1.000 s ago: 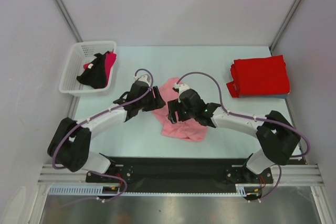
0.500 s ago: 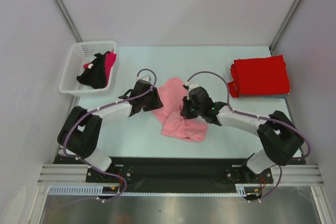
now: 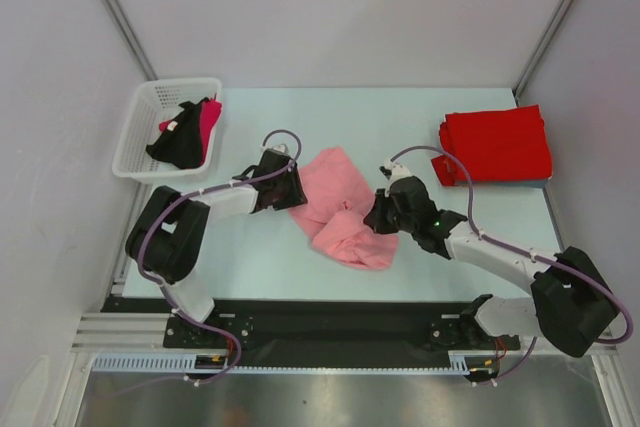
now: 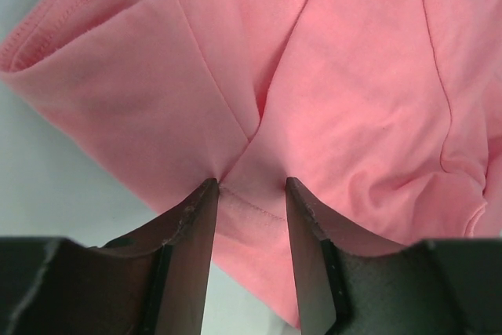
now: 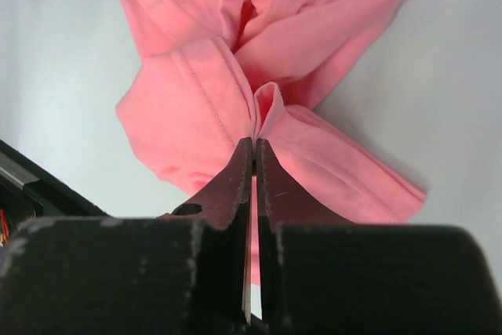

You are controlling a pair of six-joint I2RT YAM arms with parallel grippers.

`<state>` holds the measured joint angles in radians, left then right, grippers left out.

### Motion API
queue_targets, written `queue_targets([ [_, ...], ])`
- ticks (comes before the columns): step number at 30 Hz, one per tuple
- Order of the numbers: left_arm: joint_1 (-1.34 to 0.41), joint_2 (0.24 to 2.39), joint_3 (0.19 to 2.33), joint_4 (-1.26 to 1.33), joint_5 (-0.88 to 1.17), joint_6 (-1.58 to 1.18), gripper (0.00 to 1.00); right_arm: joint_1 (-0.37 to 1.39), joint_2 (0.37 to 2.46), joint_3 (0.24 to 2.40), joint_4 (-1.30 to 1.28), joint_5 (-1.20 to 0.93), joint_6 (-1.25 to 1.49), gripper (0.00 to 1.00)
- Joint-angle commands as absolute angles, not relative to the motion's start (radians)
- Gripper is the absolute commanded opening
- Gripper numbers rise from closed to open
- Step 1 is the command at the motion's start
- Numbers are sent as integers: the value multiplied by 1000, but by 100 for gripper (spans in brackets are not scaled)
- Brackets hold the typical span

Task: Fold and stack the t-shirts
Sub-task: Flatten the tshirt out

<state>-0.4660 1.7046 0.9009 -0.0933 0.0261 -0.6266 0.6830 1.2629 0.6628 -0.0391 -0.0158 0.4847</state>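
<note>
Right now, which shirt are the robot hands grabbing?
The crumpled light salmon pink cloth t-shirt mid-table; the bright red folded t-shirts sit untouched at far right.

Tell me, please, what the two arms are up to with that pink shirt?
Both arms are working on the pink shirt, which lies crumpled mid-table. The right gripper is pinched shut on a fold at its right edge. The left gripper sits at the left edge with its jaws apart and cloth between them, not yet clamped. A folded red stack waits at the far right, and more clothes sit in the basket at far left.
</note>
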Motion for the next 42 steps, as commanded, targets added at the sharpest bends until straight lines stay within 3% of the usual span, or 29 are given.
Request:
queue_targets([
  [1,-462,1720,940,-107,3,-603,46,680,1217,644,-15,-15,509,0],
  [3,-462,1717,940,-124,-38,-603,48,680,1206,635,-12,-11,514,0],
  [5,-462,1701,940,-136,-57,-601,57,678,1193,632,-17,-9,514,0],
  [8,-462,1678,937,-152,-84,-594,58,670,1187,632,-21,-8,509,0],
  [13,-463,1698,943,-133,-14,-592,39,652,1186,632,-23,-20,511,0],
  [15,-463,1709,943,-130,-8,-591,37,650,1184,632,-26,-25,511,0],
  [21,-463,1668,928,-124,31,-592,8,630,1163,627,-40,-21,511,0],
  [24,-463,1612,934,-152,37,-588,0,614,1154,626,-60,-15,517,0],
  [29,-453,1528,965,-195,86,-586,0,577,1100,615,-103,33,537,0],
  [35,-341,1444,1081,-245,182,-595,0,414,1078,693,-186,103,564,0],
  [42,-180,1379,1422,-400,202,-611,0,241,1089,938,-265,95,615,0],
])
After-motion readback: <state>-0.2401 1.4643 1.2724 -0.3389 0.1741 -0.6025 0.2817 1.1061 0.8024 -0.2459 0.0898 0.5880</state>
